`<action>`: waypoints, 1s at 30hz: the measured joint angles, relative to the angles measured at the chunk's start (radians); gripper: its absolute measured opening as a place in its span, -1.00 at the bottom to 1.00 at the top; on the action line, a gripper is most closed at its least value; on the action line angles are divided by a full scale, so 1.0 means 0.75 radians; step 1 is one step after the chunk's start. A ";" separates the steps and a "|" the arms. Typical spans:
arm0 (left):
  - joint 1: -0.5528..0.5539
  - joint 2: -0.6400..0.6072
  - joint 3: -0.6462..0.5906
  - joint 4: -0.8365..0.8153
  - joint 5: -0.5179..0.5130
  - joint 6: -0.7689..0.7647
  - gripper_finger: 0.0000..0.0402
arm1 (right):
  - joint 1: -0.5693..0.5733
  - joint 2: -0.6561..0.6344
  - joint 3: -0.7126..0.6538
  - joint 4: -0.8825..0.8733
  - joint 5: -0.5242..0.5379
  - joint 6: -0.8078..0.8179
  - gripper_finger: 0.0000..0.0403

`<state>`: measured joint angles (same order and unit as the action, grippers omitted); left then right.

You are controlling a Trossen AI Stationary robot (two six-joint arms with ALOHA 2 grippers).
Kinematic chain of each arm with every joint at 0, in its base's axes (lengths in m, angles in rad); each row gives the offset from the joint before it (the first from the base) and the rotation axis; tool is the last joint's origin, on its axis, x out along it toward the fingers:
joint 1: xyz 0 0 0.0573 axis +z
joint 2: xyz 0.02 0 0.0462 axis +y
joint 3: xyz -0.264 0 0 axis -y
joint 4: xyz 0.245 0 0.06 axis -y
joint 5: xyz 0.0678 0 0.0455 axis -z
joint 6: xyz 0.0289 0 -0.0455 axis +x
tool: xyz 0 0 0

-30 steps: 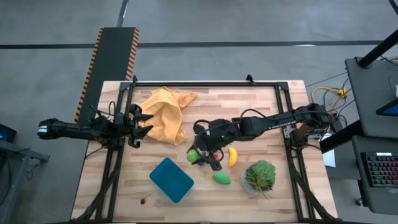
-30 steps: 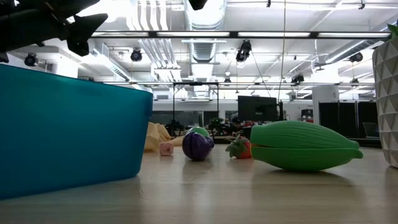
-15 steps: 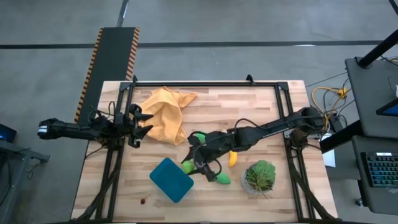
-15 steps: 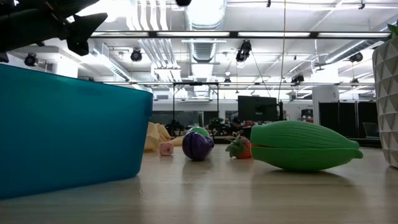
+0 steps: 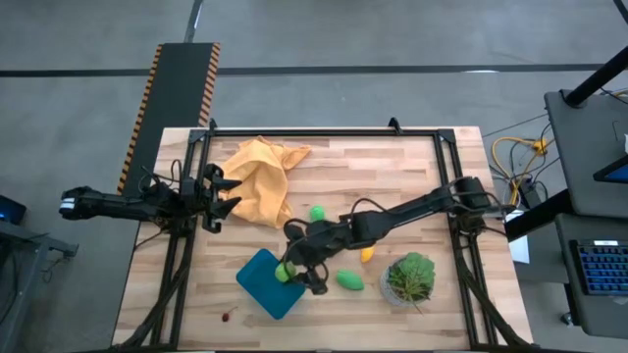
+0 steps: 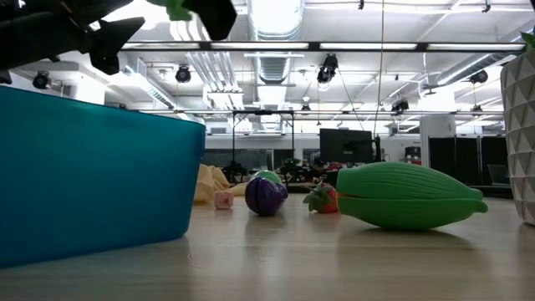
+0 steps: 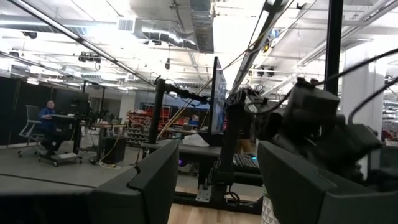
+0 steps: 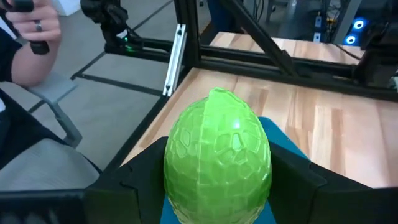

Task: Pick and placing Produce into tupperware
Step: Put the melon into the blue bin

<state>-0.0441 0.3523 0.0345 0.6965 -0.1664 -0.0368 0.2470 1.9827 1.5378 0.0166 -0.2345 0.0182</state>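
My right gripper (image 5: pixel 290 274) is shut on a light green, bumpy oval (image 8: pixel 217 149) and hovers over the right corner of the teal tupperware (image 5: pixel 267 286), which lies flat on the table. The low view catches the same oval (image 6: pixel 179 8) high above the tupperware wall (image 6: pixel 92 176). A second green oval (image 5: pixel 317 213), a darker green one (image 5: pixel 348 280) and the yellow banana (image 5: pixel 366 253) lie on the wood. The low view also shows the purple eggplant (image 6: pixel 266 196), a pink piece (image 6: pixel 223 200) and a red piece (image 6: pixel 323 199). My left gripper (image 5: pixel 228 196) waits open at the table's left edge. My right gripper pinches the light green oval by its two sides (image 8: pixel 174 158) between both fingers (image 8: pixel 134 180). The oval's pointed end sticks out past the fingertips. It is lifted clear, above the tupperware (image 8: pixel 283 140).
An orange-yellow cloth (image 5: pixel 259 180) lies bunched at the far left. A leafy plant in a whitish pot (image 5: pixel 410 277) stands at the near right. A tiny red piece (image 5: pixel 228 316) sits by the near edge. A person's hand (image 8: pixel 28 37) shows beyond the table.
My right gripper has carried the light green oval from the middle of the table toward the near left, ending over the tupperware. The oval has come down into the top of the low view. The other pieces have stayed in place.
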 joint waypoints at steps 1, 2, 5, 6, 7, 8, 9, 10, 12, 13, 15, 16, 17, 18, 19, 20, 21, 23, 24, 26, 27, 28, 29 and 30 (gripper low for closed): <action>0.000 -0.001 0.000 -0.002 0.000 0.000 0.02 | 0.002 0.016 0.011 0.001 0.000 0.007 0.04; 0.000 -0.001 0.000 -0.004 -0.001 0.000 0.02 | 0.003 0.032 0.022 -0.002 0.000 0.011 0.04; 0.000 0.001 0.000 -0.004 -0.002 0.000 0.02 | 0.008 0.074 0.045 -0.005 0.000 0.012 0.04; 0.000 0.001 0.000 -0.003 -0.003 0.000 0.02 | 0.010 0.084 0.051 -0.007 0.000 0.012 0.04; 0.000 0.001 0.000 -0.003 -0.003 0.000 0.02 | 0.012 0.094 0.058 -0.007 0.000 0.013 0.04; 0.000 0.001 0.000 -0.003 -0.003 0.000 0.02 | 0.015 0.103 0.065 -0.007 0.000 0.019 0.04; 0.000 0.000 0.000 -0.003 -0.003 0.000 0.02 | 0.016 0.110 0.073 -0.007 -0.001 0.031 0.04; 0.000 0.000 0.000 -0.002 -0.003 0.002 0.02 | 0.019 0.120 0.083 -0.005 0.000 0.041 0.04; 0.000 0.000 0.000 -0.002 -0.004 0.025 0.02 | 0.023 0.140 0.097 -0.004 -0.001 0.046 0.04; -0.001 0.001 0.000 -0.003 -0.003 0.031 0.02 | 0.027 0.152 0.102 -0.005 -0.001 0.046 0.04; 0.000 0.003 0.000 -0.002 -0.004 0.031 0.02 | 0.031 0.176 0.107 -0.007 -0.001 0.046 0.04; 0.000 0.004 0.000 -0.002 -0.004 0.031 0.02 | 0.034 0.187 0.108 -0.010 0.000 0.046 0.04; 0.000 0.005 0.000 -0.003 -0.004 0.031 0.02 | 0.037 0.199 0.113 -0.010 -0.001 0.047 0.04; 0.000 0.005 0.000 -0.002 -0.004 0.031 0.02 | 0.040 0.209 0.121 -0.008 0.000 0.050 0.04; 0.000 0.004 0.000 -0.002 -0.004 0.031 0.02 | 0.043 0.218 0.126 -0.007 -0.001 0.052 0.04; 0.000 0.004 0.000 -0.002 -0.004 0.031 0.02 | 0.044 0.228 0.131 -0.007 -0.001 0.056 0.04; 0.000 0.004 0.000 -0.001 -0.004 0.031 0.02 | 0.045 0.236 0.139 -0.008 -0.001 0.060 0.04; 0.000 0.004 0.000 -0.003 -0.004 0.031 0.02 | 0.045 0.244 0.141 -0.018 -0.001 0.071 0.04; 0.000 0.004 0.000 -0.001 -0.004 0.031 0.02 | 0.044 0.248 0.140 -0.017 -0.001 0.072 0.04; -0.001 0.004 0.000 -0.002 -0.004 0.031 0.02 | 0.043 0.250 0.132 -0.016 -0.001 0.073 0.04; 0.000 0.004 0.000 -0.002 -0.004 0.031 0.02 | 0.043 0.250 0.129 -0.016 -0.001 0.079 0.04; 0.000 0.004 0.000 -0.001 -0.004 0.031 0.02 | 0.043 0.250 0.124 -0.017 0.000 0.082 0.04; 0.000 0.004 0.000 -0.002 -0.004 0.031 0.02 | 0.044 0.250 0.116 -0.016 0.000 0.082 0.04; -0.001 0.004 0.000 -0.002 -0.004 0.031 0.02 | 0.045 0.250 0.109 -0.016 0.000 0.082 0.04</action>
<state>-0.0444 0.3550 0.0345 0.6949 -0.1696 -0.0139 0.2811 2.1704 1.6193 0.0044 -0.2348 0.0795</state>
